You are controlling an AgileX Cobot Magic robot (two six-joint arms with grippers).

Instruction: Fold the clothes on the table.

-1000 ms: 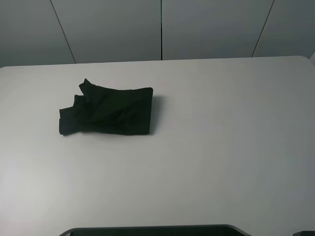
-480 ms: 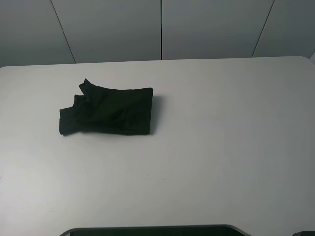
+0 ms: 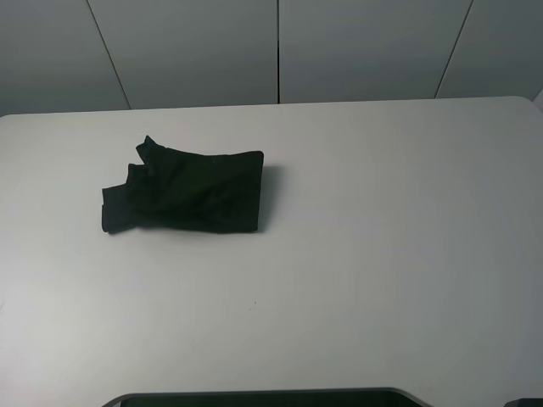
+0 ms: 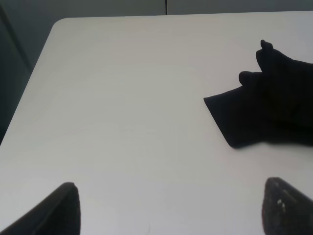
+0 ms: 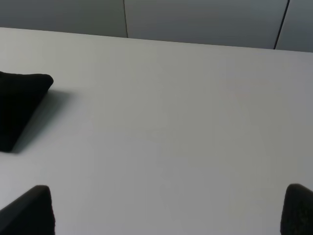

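Looking at the clothes (image 3: 187, 193) first: black shirt already bunched into a compact folded bundle, long axis running left-right across the tabletop (image 3: 382, 254), lying flat on the left half toward the far edge. One end is neat and squared, on the right; the other end is ragged, with a sleeve or corner poking out toward the far-left. No print visible, only black fabric.

From my left wrist view the clothes (image 4: 266, 107) sit ahead and off to one side, well apart from my left claw (image 4: 171, 208). Its two fingertips show at the frame's lower corners, spread wide with nothing between them, only bare tabletop (image 4: 122, 98).

From my right wrist view only the squared end of the clothes (image 5: 19, 105) shows at the frame edge, farther off. My right claw (image 5: 168, 210) is also spread wide and empty, over bare tabletop (image 5: 195, 122).

Neither claw shows in the high view; both arms seem parked back at the near edge.

Judgement: left arm is the nearer one, and the ragged end faces its side, so any tidy-up would fall to it, reaching forward and inward. Right arm would need to cross toward the middle to reach the squared end. The fold looks mostly done; only the loose sleeve end looks untidy.

Grey wall panels (image 3: 280, 51) stand behind the tabletop.
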